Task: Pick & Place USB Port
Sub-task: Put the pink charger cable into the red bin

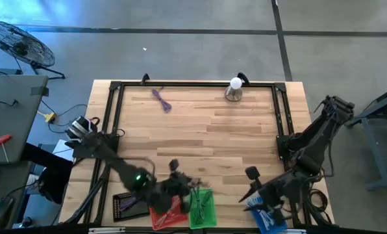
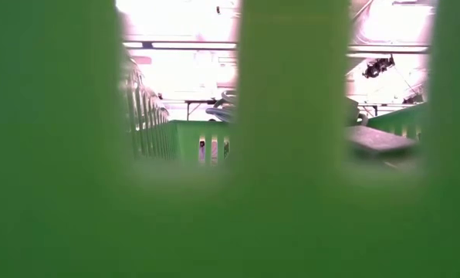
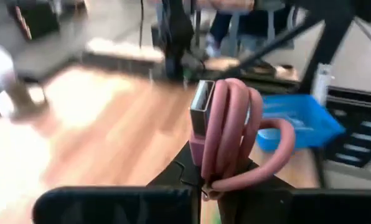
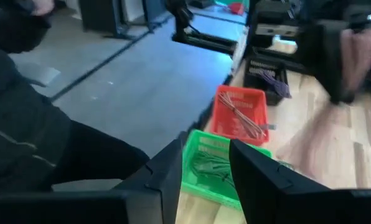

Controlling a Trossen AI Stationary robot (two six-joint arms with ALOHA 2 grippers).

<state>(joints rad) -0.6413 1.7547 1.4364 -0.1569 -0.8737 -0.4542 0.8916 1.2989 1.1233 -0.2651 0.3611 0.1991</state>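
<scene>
My left gripper [image 1: 175, 171] hovers over the table's near edge, just beyond the red bin [image 1: 166, 216] and the green bin [image 1: 202, 208], shut on a coiled pink USB cable [image 3: 228, 134]. The cable's silver plug [image 3: 202, 107] stands upright at the top of the coil. My right gripper [image 1: 250, 184] is open and empty by the blue bin [image 1: 269, 220]. Its wrist view looks past the open fingers [image 4: 204, 171] onto the green bin [image 4: 213, 165] and red bin [image 4: 238, 115]. A purple cable [image 1: 161, 99] lies on the table's far part. My left gripper pinches the coiled pink USB cable at the bundle's lower end [image 3: 218, 177], several strands together between the two fingers. The coil stands up from the fingers, lifted clear of the table, with the plug [image 3: 202, 107] on top and one loop [image 3: 284, 140] bulging out sideways.
A black bin [image 1: 130, 205] with purple cables sits left of the red bin. A white-topped metal object [image 1: 234, 90] stands near the far edge. A black frame [image 1: 112, 117] borders the table. The low view is filled by the green bin's wall [image 2: 292, 154]. A person's dark clothing [image 4: 30, 124] shows beside the table.
</scene>
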